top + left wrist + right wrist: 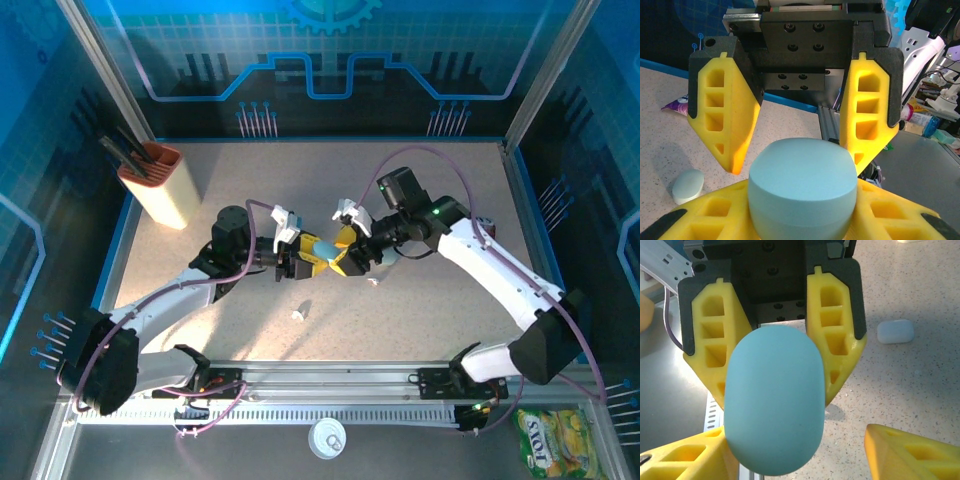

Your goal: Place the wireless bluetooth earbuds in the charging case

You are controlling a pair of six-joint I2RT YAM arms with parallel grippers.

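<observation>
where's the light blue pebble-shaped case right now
In the top view, the light blue pebble-shaped case is mid-table, clamped in the left gripper, with the open right gripper just to its right.

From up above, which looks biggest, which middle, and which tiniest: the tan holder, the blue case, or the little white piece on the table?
1. tan holder: biggest by far.
2. blue case: middle; it is partly covered, but what shows is still bigger than the last.
3. little white piece: tiniest.
</observation>
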